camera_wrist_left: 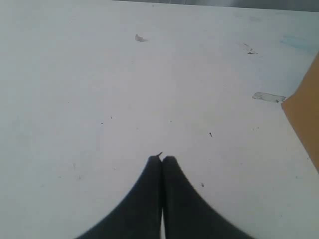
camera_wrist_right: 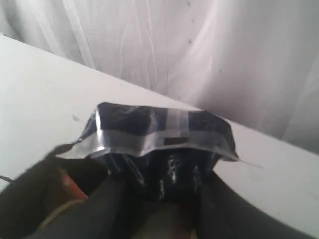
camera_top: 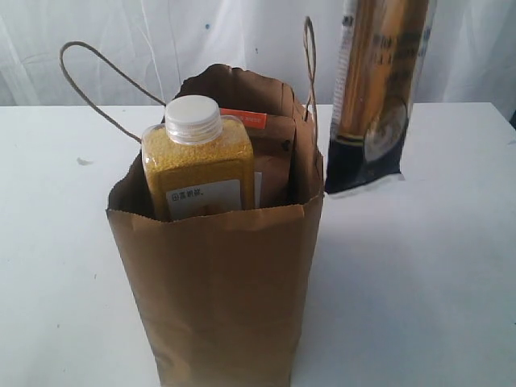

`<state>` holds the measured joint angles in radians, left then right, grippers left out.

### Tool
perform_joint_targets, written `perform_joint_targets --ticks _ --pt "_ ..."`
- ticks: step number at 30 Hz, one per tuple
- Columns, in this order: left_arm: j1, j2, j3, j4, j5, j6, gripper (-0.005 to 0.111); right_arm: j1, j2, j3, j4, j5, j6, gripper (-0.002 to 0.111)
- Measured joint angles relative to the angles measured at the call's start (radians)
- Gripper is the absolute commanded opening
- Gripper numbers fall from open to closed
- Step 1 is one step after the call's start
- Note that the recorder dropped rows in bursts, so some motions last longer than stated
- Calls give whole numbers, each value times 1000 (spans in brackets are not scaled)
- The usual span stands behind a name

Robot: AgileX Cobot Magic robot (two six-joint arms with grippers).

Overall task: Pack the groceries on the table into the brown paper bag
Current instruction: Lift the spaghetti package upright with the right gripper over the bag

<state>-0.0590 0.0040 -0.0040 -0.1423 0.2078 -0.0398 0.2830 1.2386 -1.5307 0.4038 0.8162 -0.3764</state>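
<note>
One brown paper bag point(camera_top: 218, 282) is holding one bottle point(camera_top: 197, 161) and one pouch point(camera_top: 270, 153).
Right gripper point(camera_wrist_right: 162, 199) is grasping one spaghetti packet point(camera_top: 375, 89) upright toward the worktop's point(camera_top: 419, 282) far edge; left gripper point(camera_wrist_left: 162, 162) is hovering clenched.

bag point(camera_top: 222, 298), bottle point(camera_top: 197, 161), pouch point(camera_top: 270, 157), packet point(camera_top: 375, 97), one each

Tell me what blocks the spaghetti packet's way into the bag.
The brown paper bag itself: its right wall and cord handle stand between the spaghetti packet and the opening. Inside, the bottle and pouch fill most of it.
</note>
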Motion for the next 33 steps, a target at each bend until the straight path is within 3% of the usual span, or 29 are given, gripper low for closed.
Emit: perform_joint_targets --ticks 10,24,33 --pt "0 0 0 0 0 0 0 36 -22 -275 7 184 0 0" --pt "0 0 0 0 0 0 0 130 -38 -429 129 257 21 0" --pt "0 0 0 0 0 0 0 137 0 -485 256 241 21 0"
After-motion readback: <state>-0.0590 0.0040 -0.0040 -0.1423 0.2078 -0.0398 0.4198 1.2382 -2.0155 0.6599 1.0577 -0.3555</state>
